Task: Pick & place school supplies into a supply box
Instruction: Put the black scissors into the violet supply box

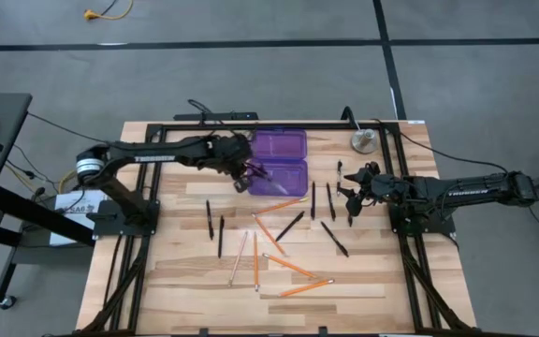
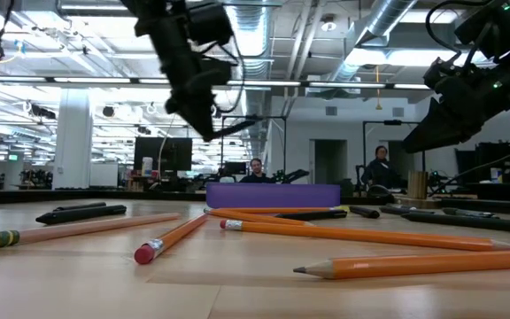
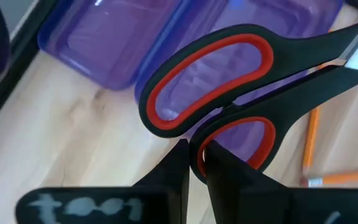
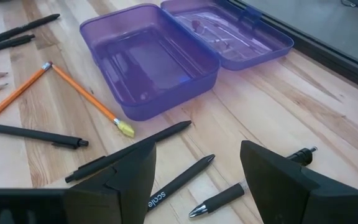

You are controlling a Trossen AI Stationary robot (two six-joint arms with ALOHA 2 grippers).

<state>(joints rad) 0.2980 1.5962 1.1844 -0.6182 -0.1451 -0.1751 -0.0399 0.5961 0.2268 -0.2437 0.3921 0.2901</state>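
Red-lined black scissors (image 3: 229, 81) pinched by one handle loop in left gripper (image 3: 194, 163), above open translucent purple box (image 1: 280, 161). Right gripper (image 4: 194, 163) spread wide over three black pens (image 4: 179, 185). Orange pencils (image 1: 278, 204) scattered on wood table (image 1: 363, 271).

- High view: straight down over the whole pale wooden counter (image 1: 185, 281), both arms in frame.
- Low view: at counter level, looking across into the room behind.
- Left wrist view: very close above the translucent purple plastic box (image 3: 104, 43).
- Right wrist view: low and angled, farther from the same box (image 4: 154, 62).
- All four views share that box (image 1: 280, 161).
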